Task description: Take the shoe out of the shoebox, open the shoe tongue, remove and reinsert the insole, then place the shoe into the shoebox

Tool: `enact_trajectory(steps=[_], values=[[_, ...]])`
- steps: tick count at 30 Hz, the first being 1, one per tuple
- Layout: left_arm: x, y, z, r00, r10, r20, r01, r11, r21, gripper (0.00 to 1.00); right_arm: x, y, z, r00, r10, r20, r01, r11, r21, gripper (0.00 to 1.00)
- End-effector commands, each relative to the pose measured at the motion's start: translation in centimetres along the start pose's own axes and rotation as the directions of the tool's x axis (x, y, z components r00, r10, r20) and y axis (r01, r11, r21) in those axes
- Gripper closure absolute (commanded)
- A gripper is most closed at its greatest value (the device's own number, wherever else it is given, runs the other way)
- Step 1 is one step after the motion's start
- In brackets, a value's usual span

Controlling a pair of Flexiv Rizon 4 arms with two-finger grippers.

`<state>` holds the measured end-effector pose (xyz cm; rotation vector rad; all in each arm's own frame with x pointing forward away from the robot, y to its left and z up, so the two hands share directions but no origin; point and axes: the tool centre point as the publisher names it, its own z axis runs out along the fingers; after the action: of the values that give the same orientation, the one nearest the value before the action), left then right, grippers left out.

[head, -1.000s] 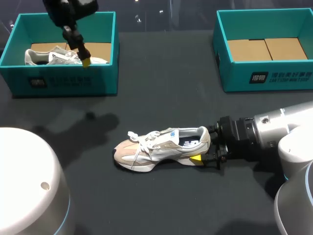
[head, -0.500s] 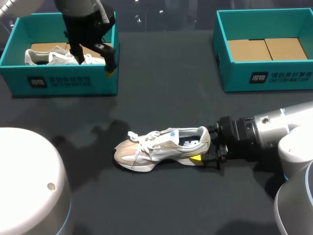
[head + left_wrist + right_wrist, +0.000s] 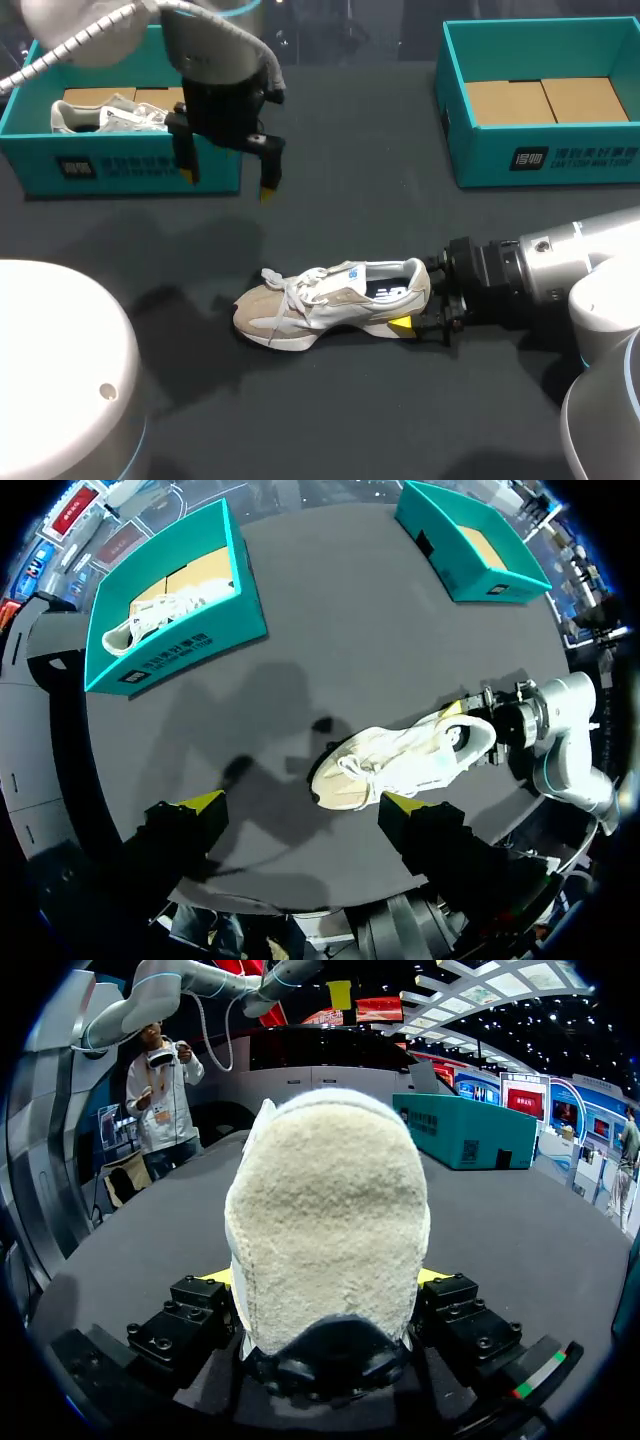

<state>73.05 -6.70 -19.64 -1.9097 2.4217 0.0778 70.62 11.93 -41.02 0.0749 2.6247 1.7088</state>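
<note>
Right hand (image 3: 325, 1280) gripping shoe (image 3: 330, 300) heel, second shoe (image 3: 105, 115) in left shoebox (image 3: 120, 172)

The shoe (image 3: 330, 300) is all soft cloth and suede-like panels, cream and tan, with woven laces. Up close its heel (image 3: 325, 1210) is fuzzy, a rough nap. The table (image 3: 400, 180) looks dark and matt. The left shoebox (image 3: 130, 172) and the right shoebox (image 3: 545, 162) are teal card with plain brown cardboard floors. The right arm (image 3: 590, 260) gleams in a smooth silvery casing, and the right gripper (image 3: 325, 1295) is matt black.
</note>
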Motion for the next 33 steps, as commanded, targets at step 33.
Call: enact_trajectory(steps=[33], values=[[12.7,-0.9,4.5,0.868,-0.435,0.24,0.481,0.856,-0.188,0.0,0.1,0.0,-0.1,1.0,0.001,0.001,-0.001,1.0,0.004,1.0]])
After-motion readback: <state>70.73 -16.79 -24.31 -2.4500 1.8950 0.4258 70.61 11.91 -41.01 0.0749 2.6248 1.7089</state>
